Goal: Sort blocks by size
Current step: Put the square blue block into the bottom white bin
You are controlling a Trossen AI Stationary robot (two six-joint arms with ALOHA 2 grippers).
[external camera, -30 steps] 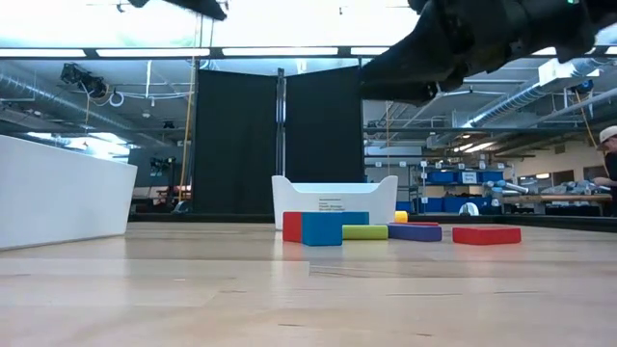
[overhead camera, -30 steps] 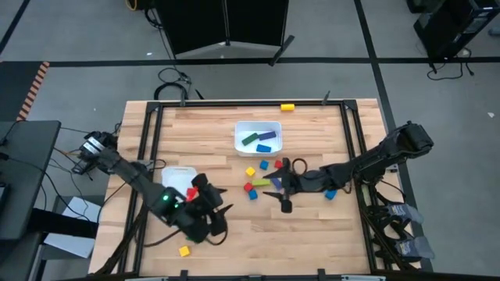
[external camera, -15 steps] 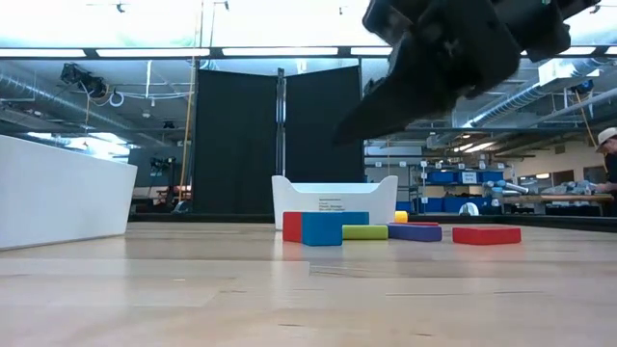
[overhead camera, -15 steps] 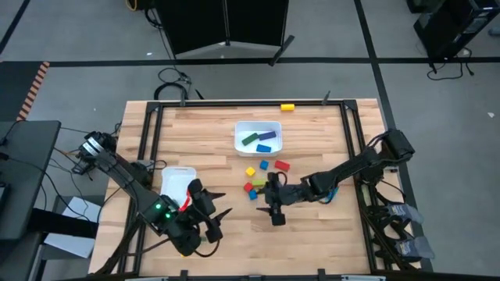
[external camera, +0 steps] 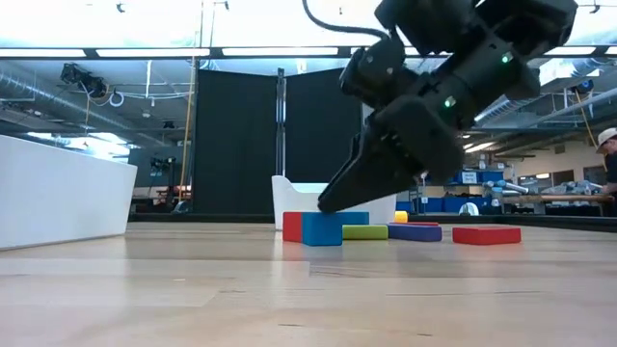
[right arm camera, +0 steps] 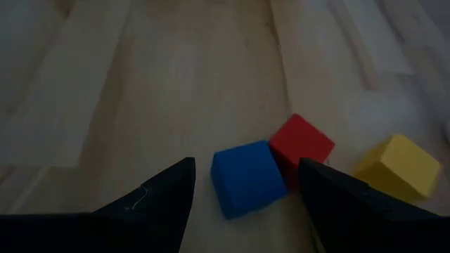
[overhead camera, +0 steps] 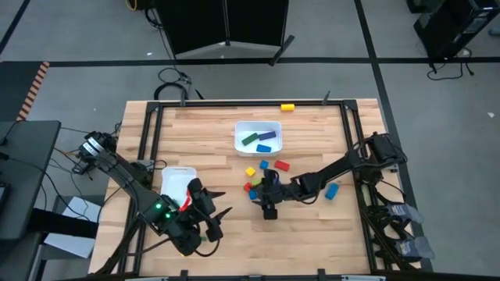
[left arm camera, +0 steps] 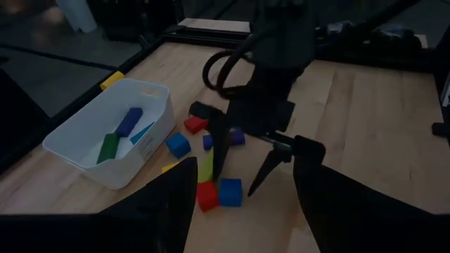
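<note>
Right gripper (right arm camera: 246, 204) — fingers apart — above blue cube (right arm camera: 245, 177), visible overhead.

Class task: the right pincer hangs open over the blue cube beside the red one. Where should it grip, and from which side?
Grip the blue cube from above, across its two free flat faces. The red cube touches one side, so keep the right pincer fingers off that seam.

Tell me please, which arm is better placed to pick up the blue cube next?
The right. Its open gripper hangs just beside the blue cube, fingers pointing at it. The left gripper sits by the table's front-left, further from the pile.
</note>
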